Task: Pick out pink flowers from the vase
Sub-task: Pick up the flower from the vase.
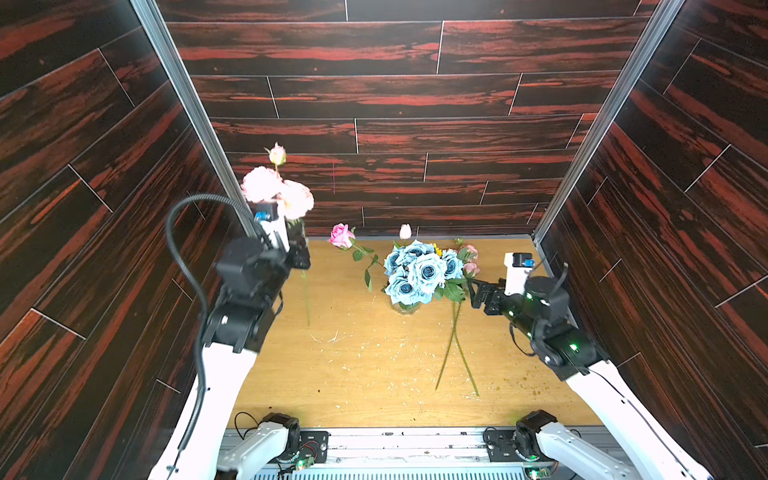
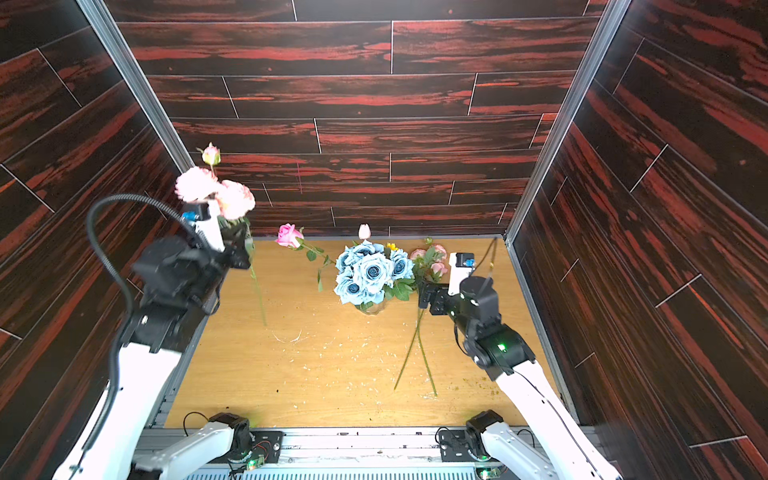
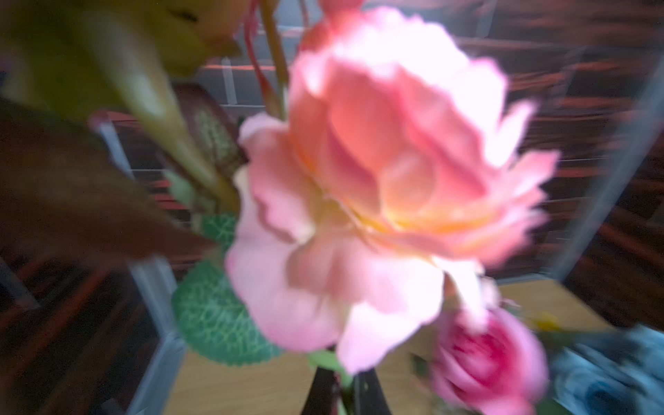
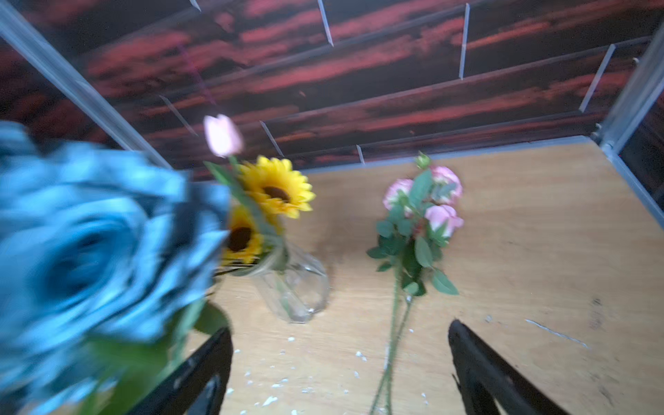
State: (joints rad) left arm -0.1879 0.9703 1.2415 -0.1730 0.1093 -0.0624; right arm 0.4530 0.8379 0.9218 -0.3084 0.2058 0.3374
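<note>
Clamping left gripper (image 1: 300, 254): jaws together on a thin green stem (image 1: 307, 299), raised well above the table (image 1: 374, 374).
Pale pink blooms (image 1: 262, 185): two ruffled heads and a bud just above the left jaws, filling the left wrist view; the bare stem hangs below the jaws.
Right gripper (image 4: 337, 337): jaws wide apart, nothing between the pads.
Pink spray (image 4: 442, 215): flat on the table; blooms ahead of the right jaws, stems running back between the parted fingers.
Vase (image 4: 298, 287): ahead of the right jaws, off to one finger's side.
In the vase: blue rose bunch (image 1: 419, 270), sunflowers (image 4: 276, 190), upright pink bud (image 1: 405, 231).
Bright pink rose (image 1: 341, 235): leaning out from the bunch toward the left jaws.
</note>
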